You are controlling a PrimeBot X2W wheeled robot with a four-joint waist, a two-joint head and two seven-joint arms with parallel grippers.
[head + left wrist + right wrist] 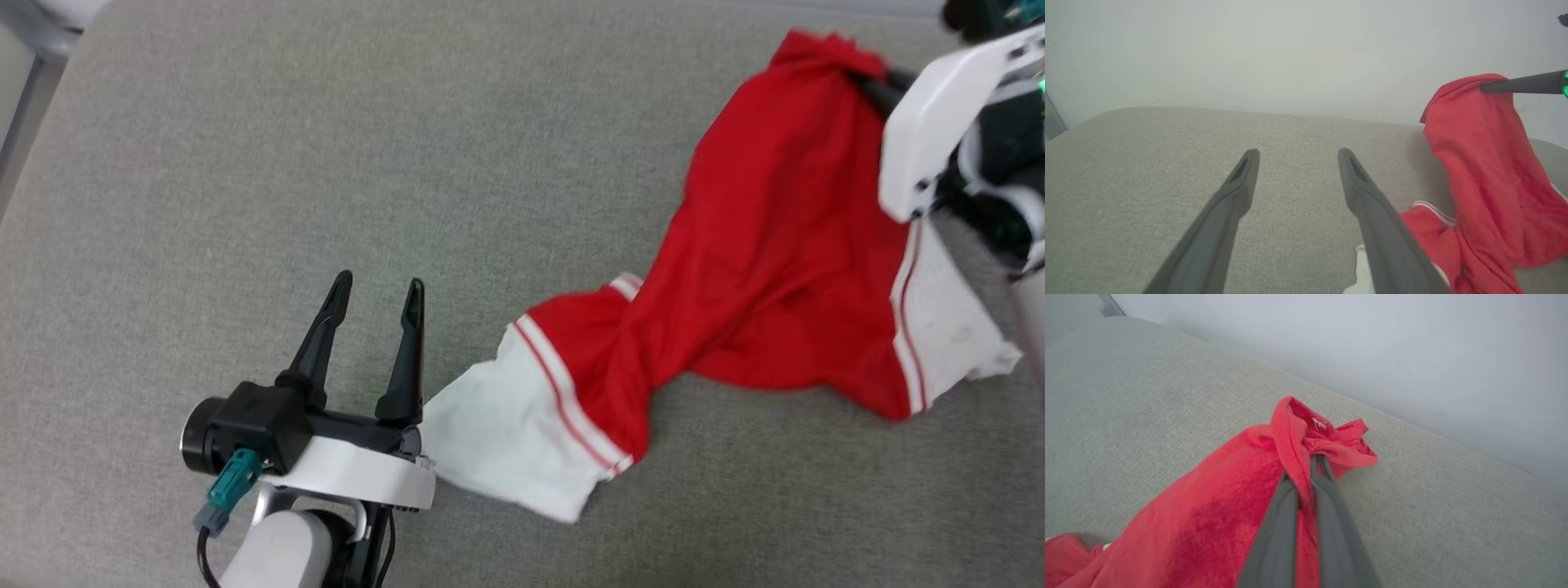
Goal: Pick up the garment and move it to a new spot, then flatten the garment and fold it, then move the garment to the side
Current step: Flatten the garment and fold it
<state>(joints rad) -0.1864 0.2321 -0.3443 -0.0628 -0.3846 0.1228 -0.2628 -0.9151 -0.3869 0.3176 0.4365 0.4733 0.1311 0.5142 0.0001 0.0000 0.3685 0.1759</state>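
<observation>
Garment (775,245) lies diag.; near-left to far-right

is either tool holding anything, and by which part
The right tool holds the red shirt by a bunched fold at its edge. The left tool is open and empty.

The garment (775,245) is a red jersey with short white sleeves, each with red-white striped trim. It is twisted into a long crumpled band on the grey upholstered surface (326,163), slanting from near the far right corner toward the middle. Its far red end is raised, and one white sleeve lies flat at the nearer end.
</observation>
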